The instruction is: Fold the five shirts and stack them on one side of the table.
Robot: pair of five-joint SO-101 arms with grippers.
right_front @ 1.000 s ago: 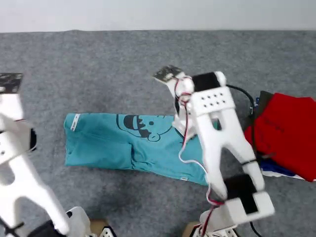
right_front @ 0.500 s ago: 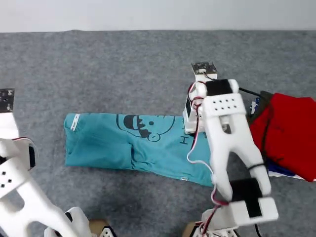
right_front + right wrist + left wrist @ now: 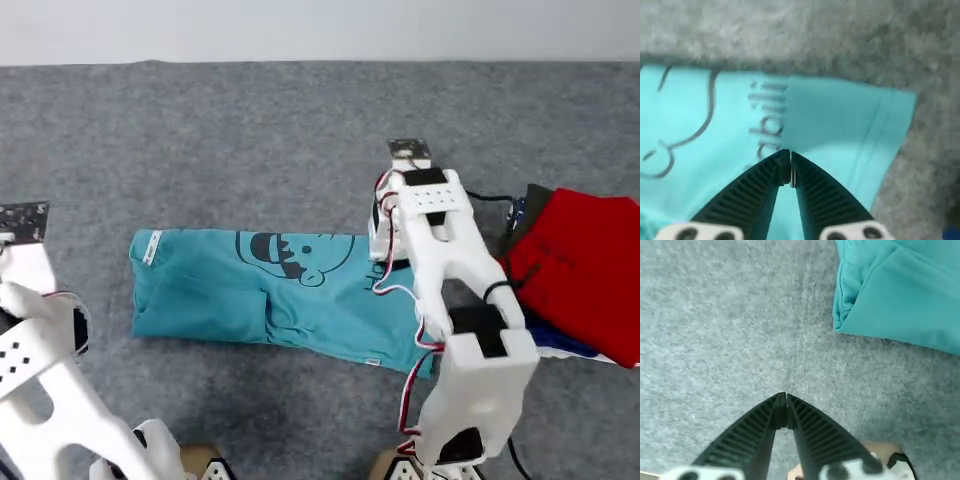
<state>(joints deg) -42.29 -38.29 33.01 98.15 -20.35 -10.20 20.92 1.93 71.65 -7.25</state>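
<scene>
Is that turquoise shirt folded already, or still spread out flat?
Partly folded. The turquoise shirt lies as a long band on the grey table, layers doubled over at one end, not yet a compact packet.

A teal shirt (image 3: 250, 290), folded into a long band, lies across the middle of the grey table (image 3: 250, 130). The right arm (image 3: 440, 250) hangs over its right end. The left arm (image 3: 40, 370) stands at the near left, apart from it. At the right edge, a red shirt (image 3: 580, 270) tops a pile, with blue cloth (image 3: 555, 342) showing beneath.
</scene>
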